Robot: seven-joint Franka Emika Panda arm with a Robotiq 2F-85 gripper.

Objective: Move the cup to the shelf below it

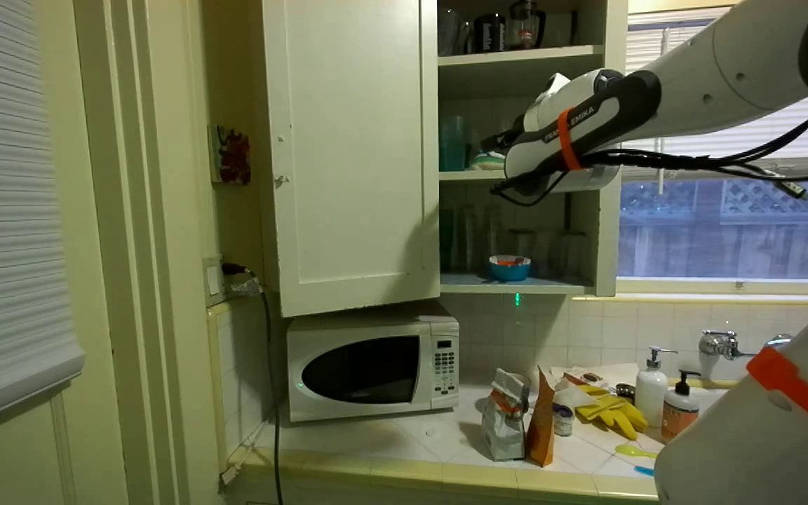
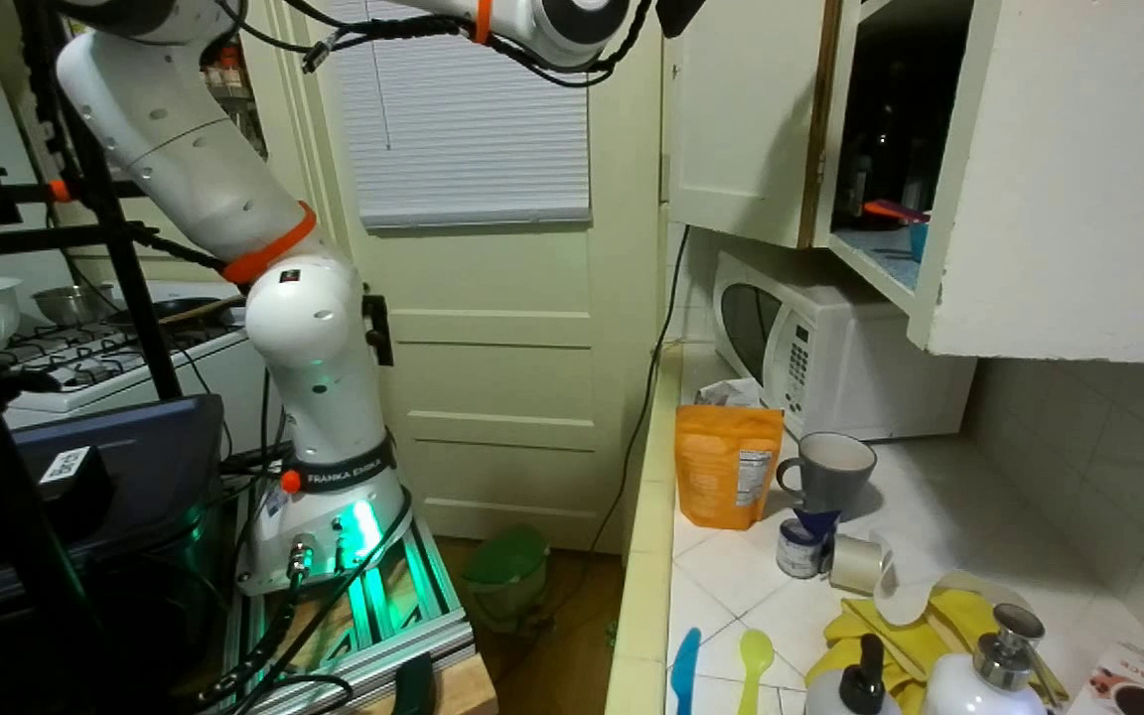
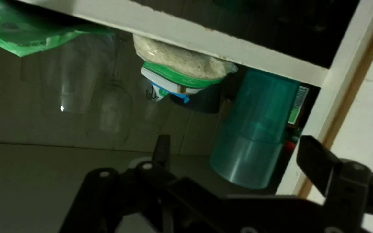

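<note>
Currently, gripper [image 3: 236, 141] spread wide; teal cup [image 3: 254, 129] near cupboard frame [image 3: 342, 68]; lowest shelf [image 1: 467, 288], blue bowl [image 1: 509, 271] near its edge; tiled counter [image 1: 404, 438].

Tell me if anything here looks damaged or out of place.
Two mild oddities: paint looks chipped along the front edge of the middle shelf in the wrist view, and what look like yellow rubber gloves lie crumpled on the counter, not folded. I see no spill.
</note>
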